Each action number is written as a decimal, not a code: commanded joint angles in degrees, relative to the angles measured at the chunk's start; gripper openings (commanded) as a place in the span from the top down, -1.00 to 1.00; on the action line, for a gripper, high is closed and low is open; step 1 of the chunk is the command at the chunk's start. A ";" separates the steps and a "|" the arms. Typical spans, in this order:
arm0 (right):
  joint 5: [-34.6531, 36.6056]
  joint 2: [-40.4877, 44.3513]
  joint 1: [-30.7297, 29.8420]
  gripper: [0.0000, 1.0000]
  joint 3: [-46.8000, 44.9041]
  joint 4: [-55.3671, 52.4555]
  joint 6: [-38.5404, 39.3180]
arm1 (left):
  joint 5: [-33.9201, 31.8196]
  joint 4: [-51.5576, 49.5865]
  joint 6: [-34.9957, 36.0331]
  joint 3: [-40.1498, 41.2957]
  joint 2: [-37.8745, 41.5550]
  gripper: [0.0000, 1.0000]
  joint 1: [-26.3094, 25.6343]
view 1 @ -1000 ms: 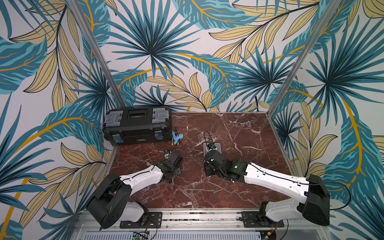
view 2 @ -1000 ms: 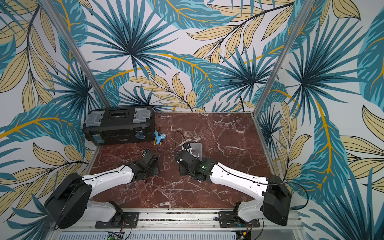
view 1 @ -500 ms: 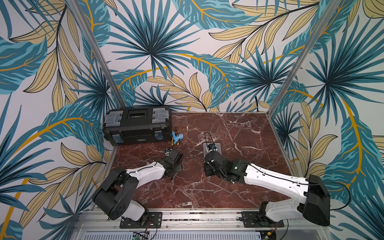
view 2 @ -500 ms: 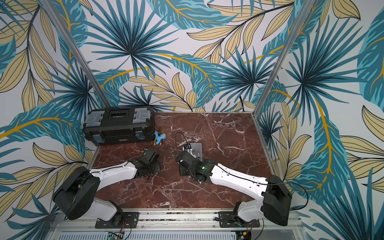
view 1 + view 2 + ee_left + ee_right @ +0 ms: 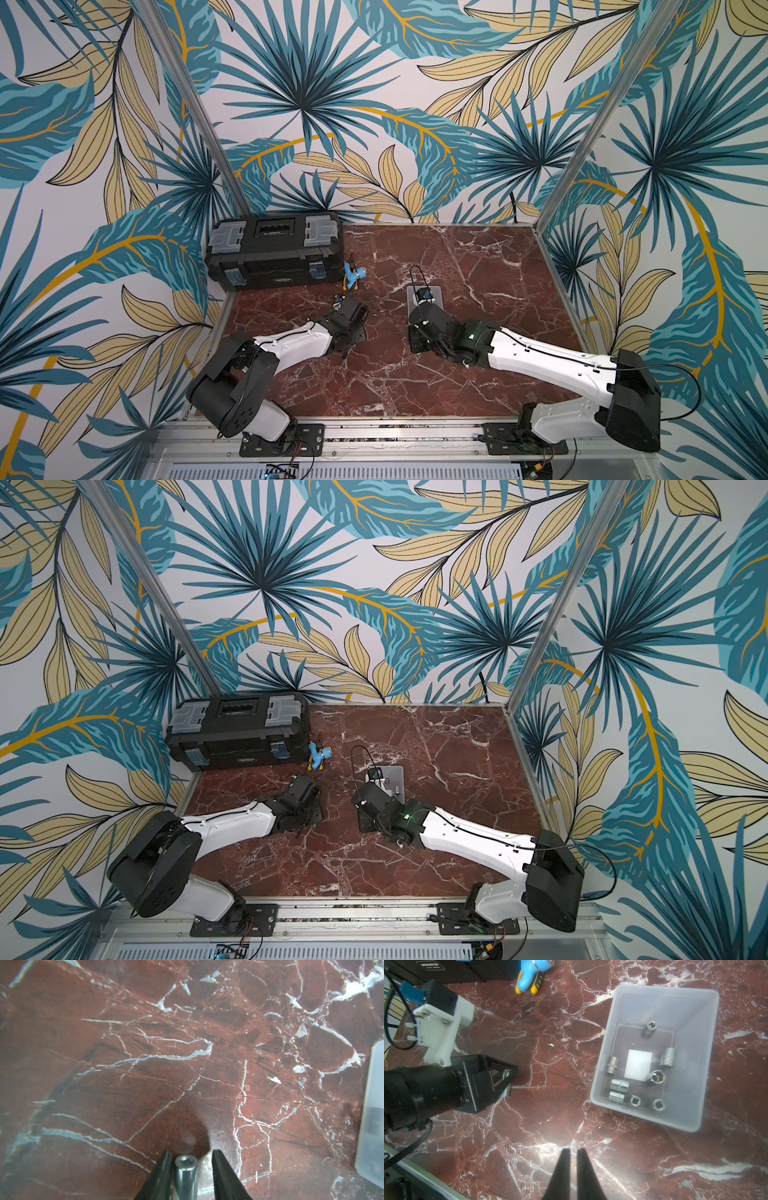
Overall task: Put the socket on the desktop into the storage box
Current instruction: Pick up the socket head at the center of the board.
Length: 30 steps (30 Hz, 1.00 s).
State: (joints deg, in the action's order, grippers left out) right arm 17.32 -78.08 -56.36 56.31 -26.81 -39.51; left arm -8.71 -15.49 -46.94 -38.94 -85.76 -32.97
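Note:
A silver socket (image 5: 185, 1169) sits between the fingers of my left gripper (image 5: 192, 1159), low over the red-brown marble desktop (image 5: 478, 282). It rests against one finger, and a clear gap separates it from the other, so the jaws are open around it. The right wrist view shows the same socket (image 5: 507, 1082) at the left gripper's (image 5: 508, 1081) tip. To its right stands the translucent storage box (image 5: 664, 991), holding several silver sockets (image 5: 618, 1089) around a white label. My right gripper (image 5: 572, 1150) hovers shut and empty in front of the box (image 5: 432, 291).
A black toolbox (image 5: 274, 253) with grey lid compartments stands at the back left. A blue and yellow tool (image 5: 353, 276) lies just to the right of it. Aluminium rails (image 5: 395, 432) edge the front, and patterned walls close in the other sides.
My left arm's shoulder and elbow have shifted slightly, while its gripper stays at about the same spot. The right arm has barely moved.

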 commanded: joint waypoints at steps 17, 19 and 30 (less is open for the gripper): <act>-0.01 0.41 -0.13 0.76 -2.25 1.60 -1.53 | -2.54 -8.67 1.59 -1.22 -3.66 0.34 -2.62; -0.09 0.72 -0.12 0.75 -2.61 1.92 -1.76 | -2.75 -9.03 1.59 -1.48 -3.72 0.38 -2.62; -0.86 0.86 -0.10 0.77 -3.01 2.55 -2.33 | -2.18 -8.67 1.79 -1.66 -4.78 0.79 -2.76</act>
State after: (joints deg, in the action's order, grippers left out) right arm 16.82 -77.58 -56.36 54.50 -25.06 -40.95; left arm -12.91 -19.55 -45.43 -41.32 -87.88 -35.44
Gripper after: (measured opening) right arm 0.119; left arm 0.207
